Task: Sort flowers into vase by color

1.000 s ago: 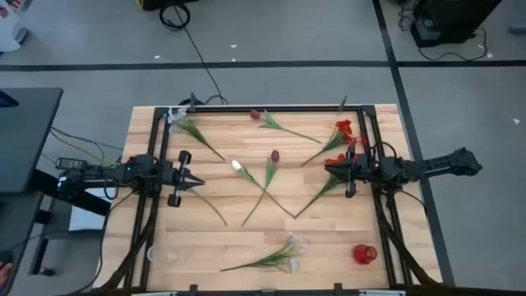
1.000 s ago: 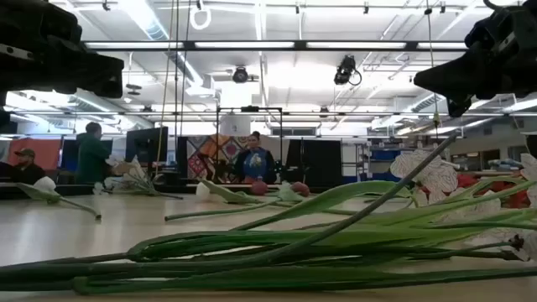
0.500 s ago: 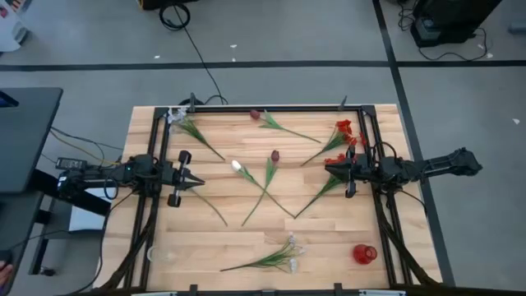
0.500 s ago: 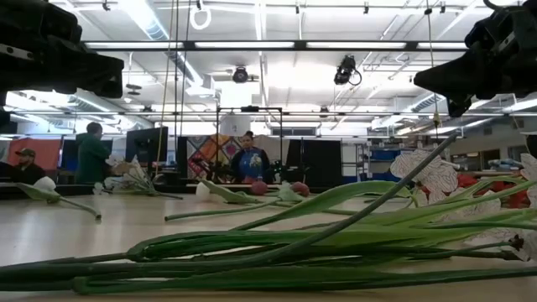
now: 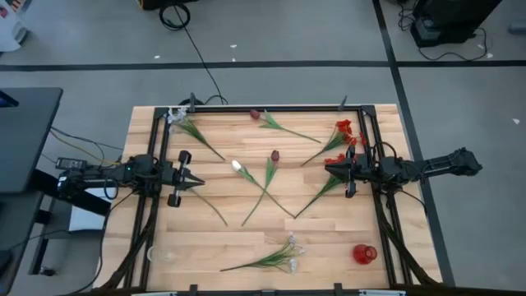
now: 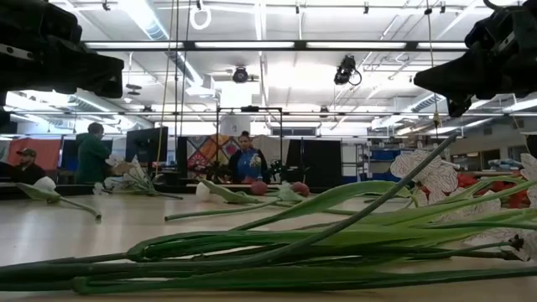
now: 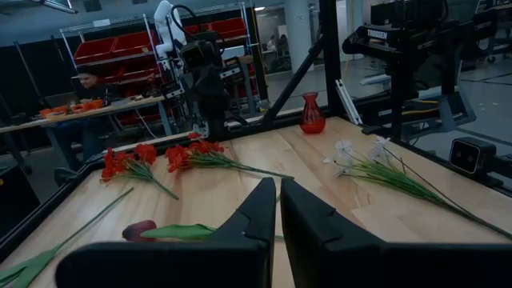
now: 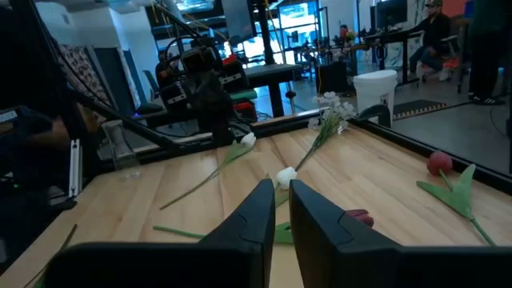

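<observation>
Nothing has shifted: the left hand (image 5: 197, 182) and right hand (image 5: 330, 168) stay clenched and empty either side of the white tulip (image 5: 237, 166), every flower lies loose on the counter (image 5: 205, 247), red vase (image 5: 364, 254) empty, sorting unstarted.

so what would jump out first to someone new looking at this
Flowers lie scattered over the wooden table: red blooms at the far right, white sprays near the front edge. A red vase stands at the front right corner. The left claw and right claw face each other, shut and empty.
</observation>
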`<act>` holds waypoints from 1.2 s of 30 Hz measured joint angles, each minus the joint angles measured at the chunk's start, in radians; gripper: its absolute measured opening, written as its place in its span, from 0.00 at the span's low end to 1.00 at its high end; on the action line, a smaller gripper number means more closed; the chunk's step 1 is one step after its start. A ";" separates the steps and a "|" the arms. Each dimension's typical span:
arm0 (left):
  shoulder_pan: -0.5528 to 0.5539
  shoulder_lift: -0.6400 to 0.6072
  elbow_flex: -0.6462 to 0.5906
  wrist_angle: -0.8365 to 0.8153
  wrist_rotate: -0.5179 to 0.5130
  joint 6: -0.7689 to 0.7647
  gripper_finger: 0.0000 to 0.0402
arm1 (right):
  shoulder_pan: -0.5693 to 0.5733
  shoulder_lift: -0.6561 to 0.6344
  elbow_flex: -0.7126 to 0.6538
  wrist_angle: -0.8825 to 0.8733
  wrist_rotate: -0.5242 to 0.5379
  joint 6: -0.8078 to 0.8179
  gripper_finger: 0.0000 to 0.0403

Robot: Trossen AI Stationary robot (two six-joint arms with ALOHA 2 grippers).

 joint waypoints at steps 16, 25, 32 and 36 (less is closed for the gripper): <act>0.000 0.000 0.000 0.000 0.000 0.000 0.07 | 0.000 0.000 0.000 0.000 0.000 0.000 0.13; 0.000 0.000 0.000 0.000 0.000 0.000 0.07 | 0.000 0.000 0.000 0.000 0.000 0.000 0.13; 0.000 0.000 0.000 0.002 -0.068 0.001 0.07 | 0.000 0.000 0.000 0.000 0.000 0.000 0.13; 0.000 0.000 0.000 0.002 -0.091 0.000 0.07 | 0.000 0.000 0.000 0.000 0.000 0.000 0.13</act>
